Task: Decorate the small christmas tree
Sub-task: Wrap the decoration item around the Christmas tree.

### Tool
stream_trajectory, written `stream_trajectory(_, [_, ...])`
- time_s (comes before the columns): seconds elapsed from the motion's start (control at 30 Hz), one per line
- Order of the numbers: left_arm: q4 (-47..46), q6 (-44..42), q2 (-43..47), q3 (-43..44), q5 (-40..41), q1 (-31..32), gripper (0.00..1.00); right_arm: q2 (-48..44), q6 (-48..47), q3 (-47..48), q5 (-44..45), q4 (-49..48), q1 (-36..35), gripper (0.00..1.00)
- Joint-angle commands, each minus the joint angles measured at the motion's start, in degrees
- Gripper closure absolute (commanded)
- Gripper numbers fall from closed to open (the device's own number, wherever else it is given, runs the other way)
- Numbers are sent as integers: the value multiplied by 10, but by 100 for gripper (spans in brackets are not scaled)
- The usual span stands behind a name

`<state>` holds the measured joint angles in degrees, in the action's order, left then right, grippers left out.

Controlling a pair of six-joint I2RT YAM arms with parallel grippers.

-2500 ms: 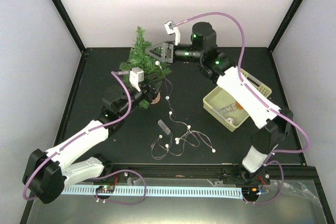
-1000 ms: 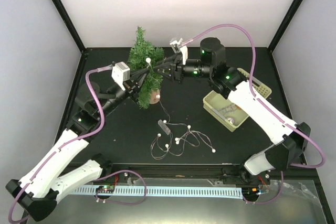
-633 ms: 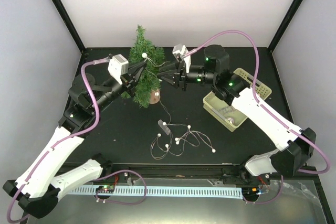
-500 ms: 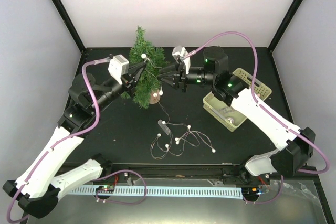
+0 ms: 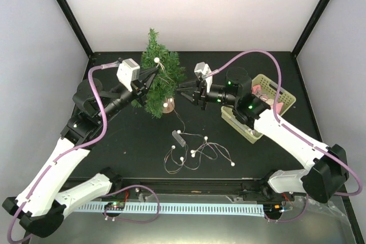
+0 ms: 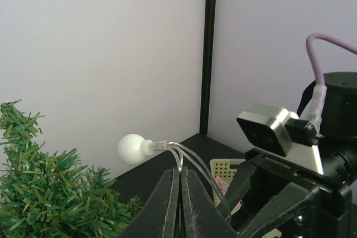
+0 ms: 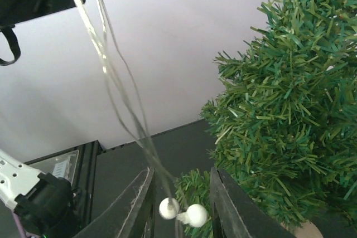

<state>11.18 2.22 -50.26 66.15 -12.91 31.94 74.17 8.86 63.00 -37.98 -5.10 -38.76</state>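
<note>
Black table, pale walls: one tree, one light string, one basket.
Left claw pinches the string by the tree; right claw gapes around it.

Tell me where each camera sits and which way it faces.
Top external: above and behind the arm bases, looking down on the table; both arms show, either side of the small christmas tree.
Left wrist: on the left arm, facing the back corner and the right arm; its left fingers show, shut on the light string.
Right wrist: on the right arm, tilted up at the tree and wall; its right fingers show, open around the string.
Shared: both wrist views show the tree and light string.
</note>
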Motion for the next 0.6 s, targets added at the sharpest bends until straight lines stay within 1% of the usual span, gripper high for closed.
stream_trajectory(0.0, [5, 4, 4, 25, -9, -3, 98, 3, 2, -22, 4, -98, 1, 72])
stream_trajectory(0.17, [4, 6, 3, 27, -11, -3, 98, 2, 18, -57, -15, -170, -8, 70])
stream_trajectory(0.33, [1, 9, 3, 28, -13, -3, 98, 2, 14, -59, -31, -185, -21, 70])
stream_trajectory(0.43, [1, 9, 2, 26, -14, -3, 99, 2, 10, -59, -25, -191, -28, 70])
stream_trajectory(0.57, [3, 9, 2, 23, -17, -3, 98, 19, 6, -35, -6, -179, -31, 75])
